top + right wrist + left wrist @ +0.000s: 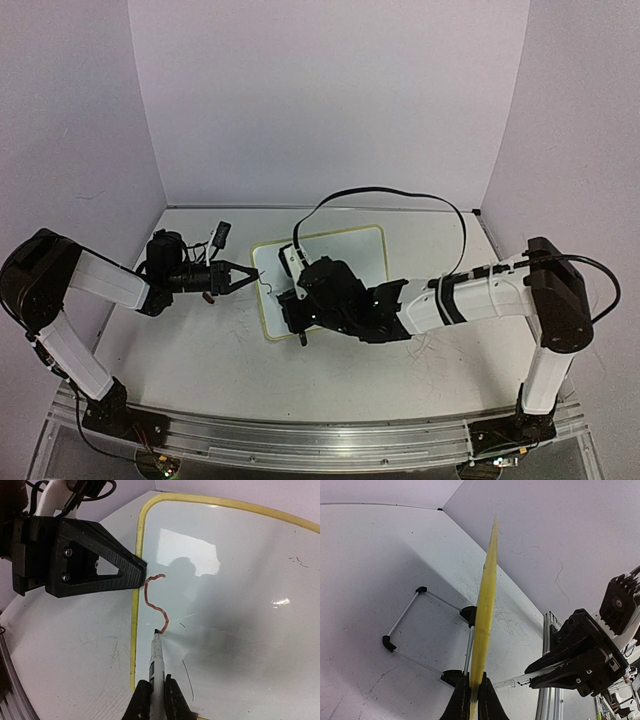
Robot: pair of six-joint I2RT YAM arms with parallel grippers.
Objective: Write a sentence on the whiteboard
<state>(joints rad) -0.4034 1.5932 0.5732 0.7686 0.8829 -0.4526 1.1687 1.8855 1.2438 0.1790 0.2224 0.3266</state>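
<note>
At the middle of the scuffed, matte white tabletop (200, 340) sits the small rectangular whiteboard (345, 255), glossy, with rounded corners and a thin pale yellow-green rim. The left gripper (471, 697), black angular plastic, is closed tight on the rim at the board's left edge, its fingers pinching the thin edge from both sides. Behind the board a thin metal wire stand (404, 616) with small black clip feet (468, 614) rests on the table. The right gripper (157, 690) is closed around a slim white-barrelled marker (157, 655), whose dark tip touches the board just inside the left rim. Of the sentence only one curved, S-shaped stroke (145, 591) shows, reddish-brown in the wrist view, close beside the left fingers. To the right of the stroke, most of the writing surface lies bare.
</note>
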